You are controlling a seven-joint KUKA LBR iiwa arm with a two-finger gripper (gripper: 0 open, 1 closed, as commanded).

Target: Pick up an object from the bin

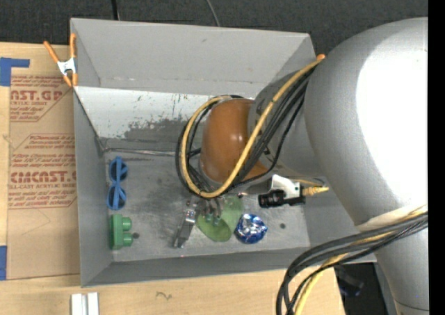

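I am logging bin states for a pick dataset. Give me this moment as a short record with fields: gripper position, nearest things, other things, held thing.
container: grey metal bin
gripper position: gripper low in the bin, near the middle of its bottom-edge wall, under the arm's orange cover
nearest things: pale green translucent piece, just right of the gripper; blue-and-white ball further right
other things: blue spectacle-shaped toy and green plug-shaped piece, both by the left wall, apart from the gripper
held thing: cannot tell
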